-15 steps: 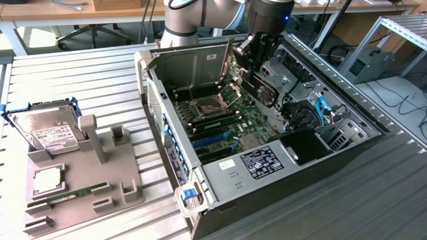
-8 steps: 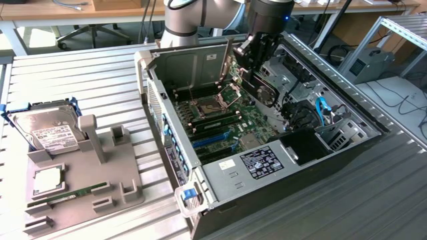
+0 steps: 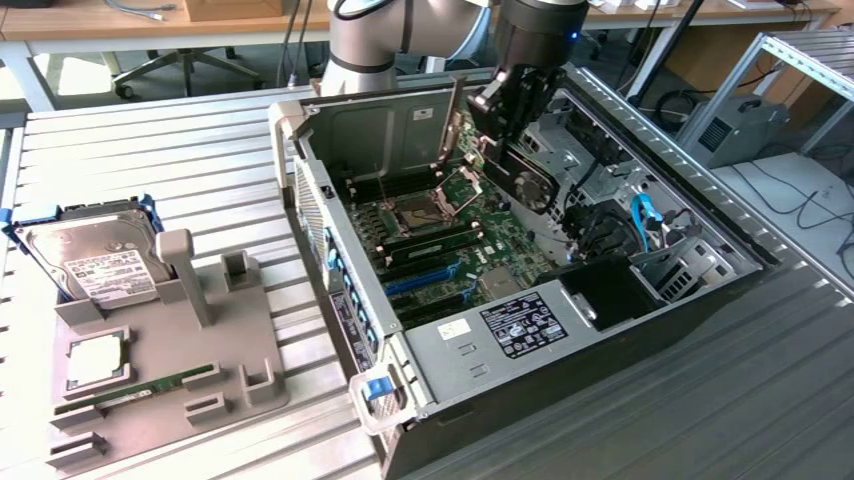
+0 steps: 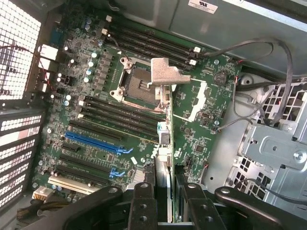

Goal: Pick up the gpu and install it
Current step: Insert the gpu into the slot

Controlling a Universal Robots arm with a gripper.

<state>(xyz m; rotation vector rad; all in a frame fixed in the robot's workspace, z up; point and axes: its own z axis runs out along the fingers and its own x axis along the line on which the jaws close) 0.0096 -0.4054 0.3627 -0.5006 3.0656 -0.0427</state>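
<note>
The gpu point(image 3: 523, 186), a green card with a black cooler and round fan, hangs on edge over the open computer case point(image 3: 334, 150). My gripper point(image 3: 499, 138) is shut on the card's upper edge. In the wrist view the gpu point(image 4: 171, 115) appears edge-on as a thin strip with its silver end bracket point(image 4: 168, 74) at the far end. My gripper point(image 4: 169, 203) clamps it between two black fingers point(image 4: 143, 203). The card hovers above the motherboard point(image 4: 96, 86), apart from it and to one side of the blue slot point(image 4: 93, 142) and the black slots.
A grey fixture tray point(image 3: 200, 340) at the exterior view's left holds a hard drive point(image 3: 94, 262) and a memory stick point(image 3: 150, 385). Inside the case, a drive cage point(image 4: 273, 148) and loose cables point(image 4: 268, 45) flank the board. A perforated wall point(image 4: 19, 57) bounds the other side.
</note>
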